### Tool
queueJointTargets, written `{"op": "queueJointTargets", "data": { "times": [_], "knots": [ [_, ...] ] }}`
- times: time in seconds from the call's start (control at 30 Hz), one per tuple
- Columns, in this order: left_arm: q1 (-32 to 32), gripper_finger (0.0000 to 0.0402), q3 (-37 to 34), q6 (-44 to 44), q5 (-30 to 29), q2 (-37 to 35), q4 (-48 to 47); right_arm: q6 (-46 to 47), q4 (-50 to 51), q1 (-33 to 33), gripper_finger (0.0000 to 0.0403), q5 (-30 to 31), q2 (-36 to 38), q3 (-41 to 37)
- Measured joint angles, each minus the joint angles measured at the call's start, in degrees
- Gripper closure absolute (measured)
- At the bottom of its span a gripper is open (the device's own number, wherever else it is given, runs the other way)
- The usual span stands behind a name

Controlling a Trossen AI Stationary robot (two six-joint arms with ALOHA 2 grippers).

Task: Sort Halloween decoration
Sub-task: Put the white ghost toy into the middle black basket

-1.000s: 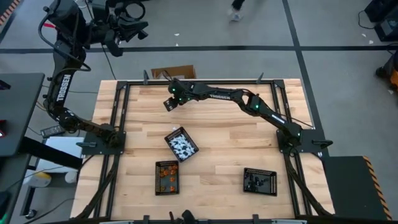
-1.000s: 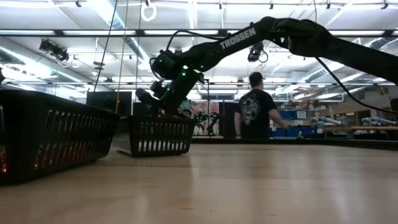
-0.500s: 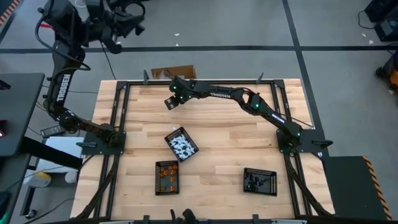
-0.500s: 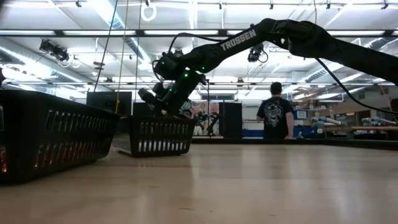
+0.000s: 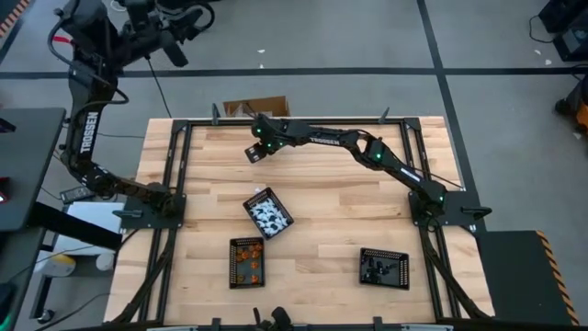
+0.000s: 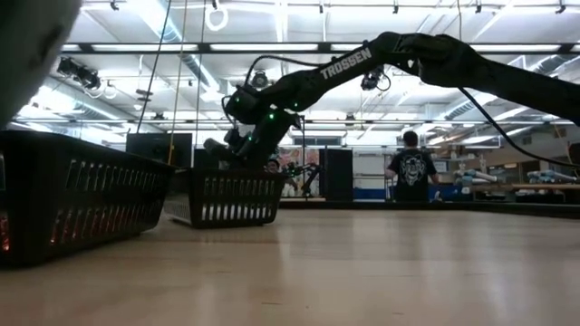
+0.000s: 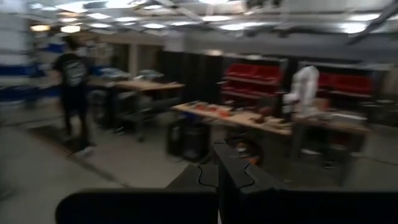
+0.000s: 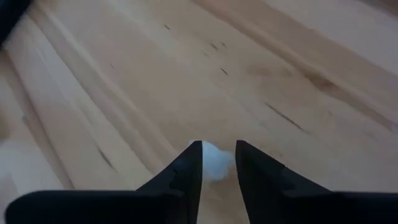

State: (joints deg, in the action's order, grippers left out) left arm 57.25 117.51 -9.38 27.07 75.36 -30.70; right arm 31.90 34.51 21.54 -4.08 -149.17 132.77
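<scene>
On the table (image 5: pixel 322 221), three trays are already holding sorted pieces: white (image 5: pixel 267 214), orange (image 5: pixel 246 261), black (image 5: pixel 383 268). Beyond the white tray, the right gripper (image 8: pixel 218 163) is closing narrowly around a white piece (image 8: pixel 214 163); more sorting likely remains.

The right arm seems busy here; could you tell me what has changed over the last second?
The right gripper has been closing around a small white piece at the table's far edge, shifting only slightly. The left arm, raised beyond the table, swung its gripper leftward. A person behind walked right. The three trays stayed put.
</scene>
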Motion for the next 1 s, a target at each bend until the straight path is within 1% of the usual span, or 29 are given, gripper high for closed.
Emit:
{"op": "queueJointTargets", "data": {
  "times": [0.2, 0.3, 0.47, 0.57, 0.63, 0.7, 0.77, 0.87, 0.93, 1.0],
  "knots": [
    [0.0, 0.0402, 0.0, 2.1, -10.1, -1.4, -8.0, 0.7, -0.6, 0.0, 0.0322, 0.6, 0.2, 0.1],
    [0.0, 0.0402, 0.0, 3.8, -13.9, -1.7, -13.8, 0.4, -0.1, 0.3, 0.0328, -1.3, 0.2, 0.1],
    [0.0, 0.0402, 0.0, 4.3, -13.9, -1.6, -21.4, 1.4, 0.3, 1.2, 0.0333, -6.5, 0.2, 0.1],
    [0.0, 0.0402, 0.0, 6.1, -14.0, -1.4, -26.8, 2.4, 0.0, 2.0, 0.0334, -9.7, 0.2, 0.1],
    [0.0, 0.0402, 0.0, 6.9, -14.0, -1.3, -28.7, 2.1, -0.3, 2.4, 0.0334, -11.9, 0.2, 0.1],
    [0.0, 0.0402, 0.0, 7.3, -13.9, -1.5, -28.6, 0.9, -3.1, 2.8, 0.0334, -13.7, 0.2, 0.0],
    [0.0, 0.0402, 0.0, 7.4, -13.9, -2.1, -27.4, 1.3, -8.3, 2.8, 0.0334, -13.8, 0.5, 0.0],
    [0.0, 0.0402, 0.0, 7.6, -13.8, -2.9, -27.5, 6.6, -15.2, 2.6, 0.0334, -13.4, 2.3, 0.0],
    [0.0, 0.0402, 0.0, 6.9, -13.4, -2.6, -31.9, 8.1, -15.5, 2.6, 0.0334, -13.4, 4.0, 0.0],
    [0.0, 0.0402, -1.9, 5.9, -10.7, -1.7, -37.9, 7.6, -13.9, 2.3, 0.0335, -13.6, 6.1, 0.0]
  ]
}}
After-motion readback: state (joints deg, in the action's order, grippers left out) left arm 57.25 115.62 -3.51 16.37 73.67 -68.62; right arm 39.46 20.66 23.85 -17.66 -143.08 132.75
